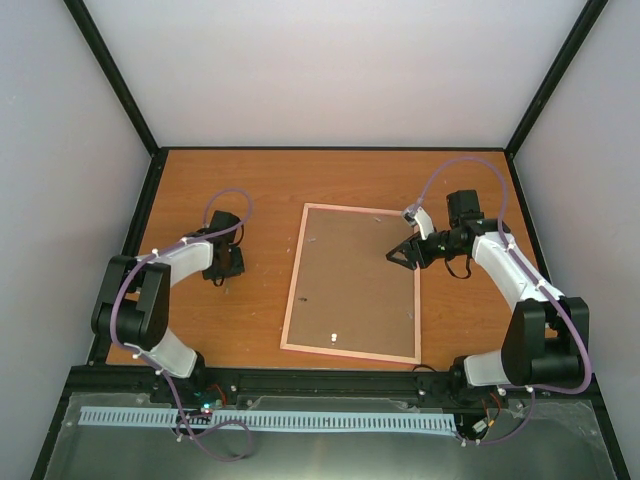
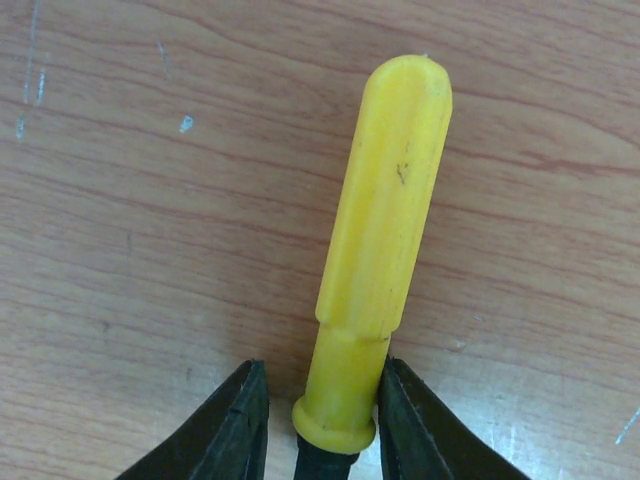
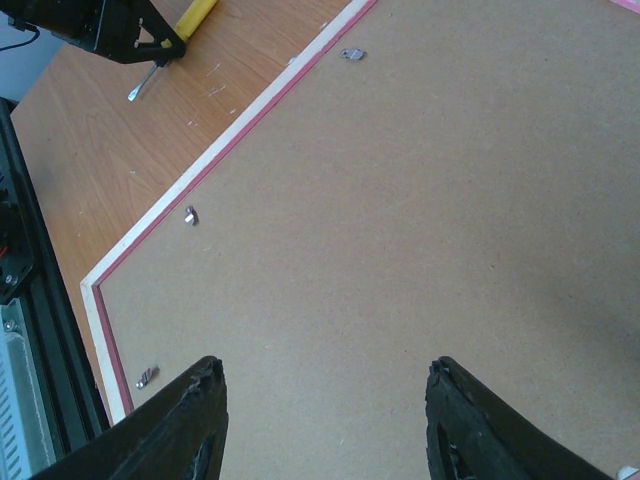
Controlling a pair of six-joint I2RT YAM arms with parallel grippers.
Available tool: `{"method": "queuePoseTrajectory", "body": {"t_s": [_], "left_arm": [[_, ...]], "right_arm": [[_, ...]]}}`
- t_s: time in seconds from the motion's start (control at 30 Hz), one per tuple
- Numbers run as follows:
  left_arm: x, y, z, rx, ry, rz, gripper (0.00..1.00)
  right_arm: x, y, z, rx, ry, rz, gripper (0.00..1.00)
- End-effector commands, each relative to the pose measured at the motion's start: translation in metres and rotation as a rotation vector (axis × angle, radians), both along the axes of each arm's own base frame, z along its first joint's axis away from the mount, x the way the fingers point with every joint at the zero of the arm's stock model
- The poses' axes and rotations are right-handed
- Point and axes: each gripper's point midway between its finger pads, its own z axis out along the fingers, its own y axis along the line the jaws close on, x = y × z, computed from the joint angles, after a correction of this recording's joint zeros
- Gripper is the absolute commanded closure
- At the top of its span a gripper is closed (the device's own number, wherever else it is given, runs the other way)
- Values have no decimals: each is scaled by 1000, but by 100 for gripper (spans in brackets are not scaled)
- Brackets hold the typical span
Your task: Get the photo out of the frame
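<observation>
Progress: early. The pink-bordered rectangular picture frame (image 3: 215, 155) lies face down mid-bench. Its brown fibreboard backing board (image 1: 350, 285) faces up and sits inside the border. Nothing is lifted out.
Photo: the paper photo is not in view. I judge it's under the backing, inside the frame.
Clips: small metal retaining tabs (image 3: 190, 214) sit along the inner edge. They look to lie over the board, but I can't tell for sure.
Left to do: by my reckoning all of it, meaning free the tabs, lift the backing, pull the photo.
My left gripper (image 2: 322, 368): partly open around the collar of a yellow-handled screwdriver (image 2: 385, 200), with the handle pointing away from my wrist. It is low over the wood-grain bench (image 1: 230, 190), left of the frame and not touching it. I can't tell if the tool rests on the bench.
My right gripper (image 3: 325, 375): jaws wide, holding nothing, hovering over the backing towards the frame's far right side.
Left arm pose: elbow folded, forearm reaching in towards the centre.
Right arm pose: elbow out to the right, forearm angled inward, wrist tipped down at the board.
</observation>
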Motion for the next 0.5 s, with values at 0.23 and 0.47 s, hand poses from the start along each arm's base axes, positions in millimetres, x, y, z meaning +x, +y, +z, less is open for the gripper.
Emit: {"method": "queuePoseTrajectory", "body": {"t_s": [0.23, 0.47], "left_arm": [[3, 0, 2, -25, -6, 10, 61], [11, -14, 29, -101, -56, -29, 55]], "right_arm": [[-1, 3, 0, 19, -2, 15, 46], [-1, 3, -2, 20, 8, 16, 46]]}}
